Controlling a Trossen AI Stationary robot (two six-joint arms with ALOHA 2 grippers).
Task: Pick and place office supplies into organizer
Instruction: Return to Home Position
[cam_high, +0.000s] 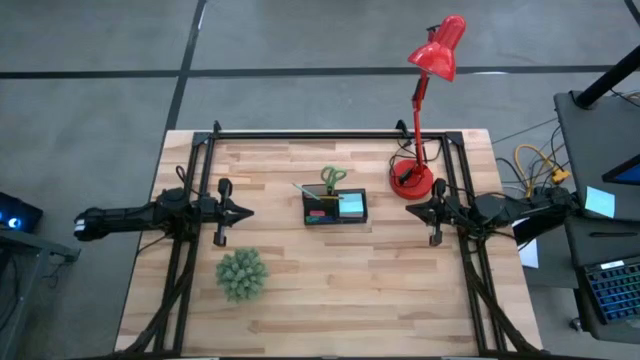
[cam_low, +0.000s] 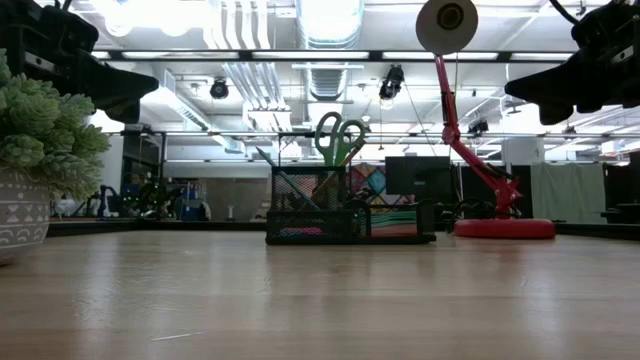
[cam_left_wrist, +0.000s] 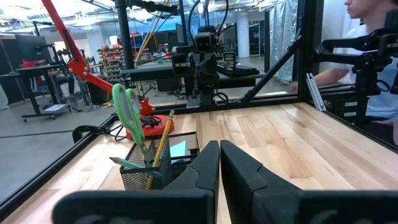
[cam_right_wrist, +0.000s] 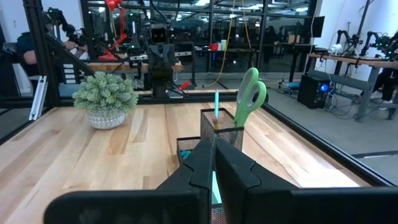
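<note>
The left gripper (cam_high: 246, 211) hangs over the table's left side with its fingers (cam_left_wrist: 205, 168) drawn together on nothing. Straight ahead of its tips, well apart, stands the organizer (cam_high: 335, 221), and beyond that the right gripper (cam_high: 414, 212) faces back, its fingers (cam_right_wrist: 233, 171) likewise closed and empty. So the tray sits between the two pincers, roughly midway.

To my eye the sorting is finished. No loose supply shows on the bare boards around either pincer. The green-handled scissors (cam_high: 333, 178) stand upright in the mesh cup, the yellow pencil (cam_left_wrist: 163, 140) and thin teal pen (cam_right_wrist: 216, 102) lean beside them, and a teal sticky pad (cam_high: 352, 204) lies flat in the low compartment (the erasers are too small to pick out). All that seems left is parking the arms, and both already look drawn back.

The organizer is black wire mesh, boxy and see-through. The scissor handles are smooth plastic loops. The table (cam_high: 330, 310) is pale planked wood. A spiky green plant (cam_high: 241, 273) sits near the left pincer, and a glossy red lamp base (cam_high: 411, 183) sits just beside the right.
</note>
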